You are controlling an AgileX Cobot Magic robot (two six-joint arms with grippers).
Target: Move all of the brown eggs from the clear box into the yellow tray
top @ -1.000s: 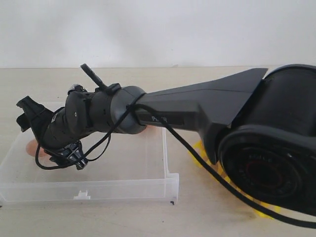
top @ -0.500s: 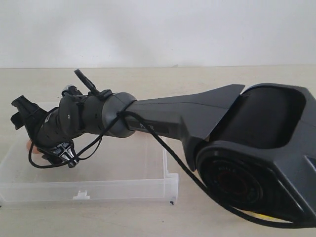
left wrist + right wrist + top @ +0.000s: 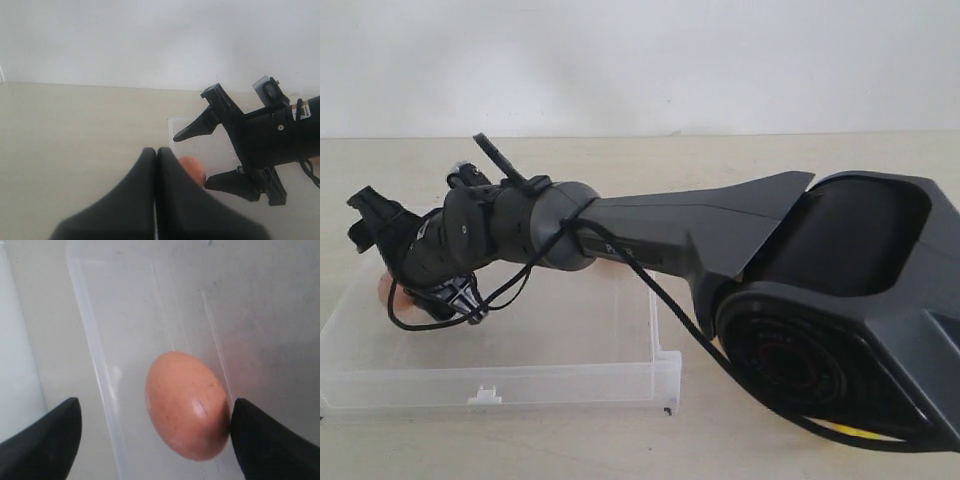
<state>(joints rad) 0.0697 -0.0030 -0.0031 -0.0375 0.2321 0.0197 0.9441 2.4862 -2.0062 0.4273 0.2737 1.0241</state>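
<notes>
A reddish-brown speckled egg (image 3: 187,405) lies near one wall of the shallow clear plastic box (image 3: 95,340), straddled by the wide-open, empty right gripper (image 3: 155,417), so the grasp is in hand: closing gently comes next, then a lift toward the bright yellow plastic egg tray (image 3: 853,433).

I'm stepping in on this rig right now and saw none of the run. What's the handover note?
Right gripper: open, jaws either side of an egg lying at the left side of the box; not gripped yet.
Left gripper: shut, empty, over the table beside the box.
Tray: only a yellow sliver shows behind the right arm; contents hidden.
Done: cannot tell; two eggs show in the box, but the arm hides part.
Left: close on the egg, carry it to the tray, recheck the box.
</notes>
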